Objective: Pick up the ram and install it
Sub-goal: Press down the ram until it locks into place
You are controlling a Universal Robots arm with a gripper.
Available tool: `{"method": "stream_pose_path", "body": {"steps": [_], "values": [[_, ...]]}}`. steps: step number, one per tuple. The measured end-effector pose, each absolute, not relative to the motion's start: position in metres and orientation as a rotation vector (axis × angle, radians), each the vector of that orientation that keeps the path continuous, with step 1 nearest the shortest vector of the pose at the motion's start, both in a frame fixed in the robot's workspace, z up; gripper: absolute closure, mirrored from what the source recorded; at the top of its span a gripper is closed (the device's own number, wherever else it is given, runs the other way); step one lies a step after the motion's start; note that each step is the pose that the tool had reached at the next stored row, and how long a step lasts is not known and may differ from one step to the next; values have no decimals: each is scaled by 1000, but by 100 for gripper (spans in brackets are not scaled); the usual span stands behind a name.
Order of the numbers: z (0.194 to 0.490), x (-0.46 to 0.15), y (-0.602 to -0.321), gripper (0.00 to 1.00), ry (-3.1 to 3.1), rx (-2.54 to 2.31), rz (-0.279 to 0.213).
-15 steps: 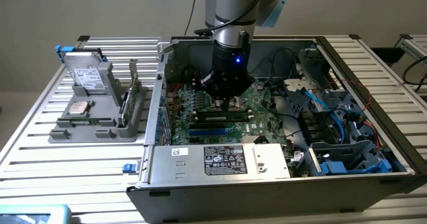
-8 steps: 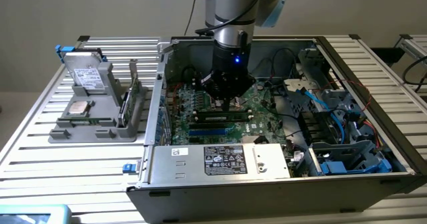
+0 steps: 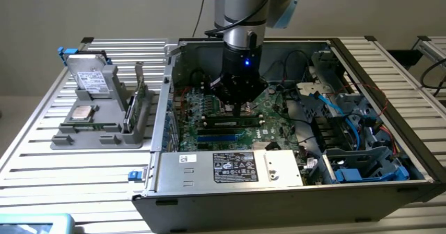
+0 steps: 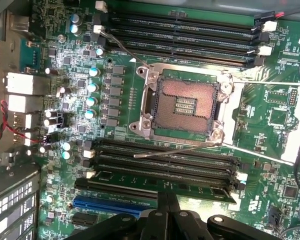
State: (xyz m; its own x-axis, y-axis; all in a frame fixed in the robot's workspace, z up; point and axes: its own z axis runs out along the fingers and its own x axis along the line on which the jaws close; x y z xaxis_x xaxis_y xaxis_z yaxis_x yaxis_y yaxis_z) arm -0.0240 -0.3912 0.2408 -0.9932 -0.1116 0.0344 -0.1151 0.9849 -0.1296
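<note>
A: So, where's my arm?

B: Down inside the computer case [image 3: 418, 163], over the motherboard [image 4: 65, 100].

A: And the ram [image 4: 160, 184]?

B: Seated in a slot beside the empty processor socket [image 4: 182, 102] — the closed gripper [image 4: 167, 212] presses on its top edge, probably to seat it.

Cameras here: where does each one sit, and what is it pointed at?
Exterior view: off the arm, above the open computer case, looking down into it; the arm and its claw show over the motherboard.
Wrist view: on the wrist, looking straight onto the motherboard and empty processor socket; the shut claw shows on the ram.
Both share the motherboard, ram and claw.
</note>
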Motion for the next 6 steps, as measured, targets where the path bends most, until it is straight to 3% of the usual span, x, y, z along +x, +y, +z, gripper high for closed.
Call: {"method": "stream_pose_path", "body": {"steps": [6], "values": [[241, -24, -391, 89, -3103, 177, 205]]}}
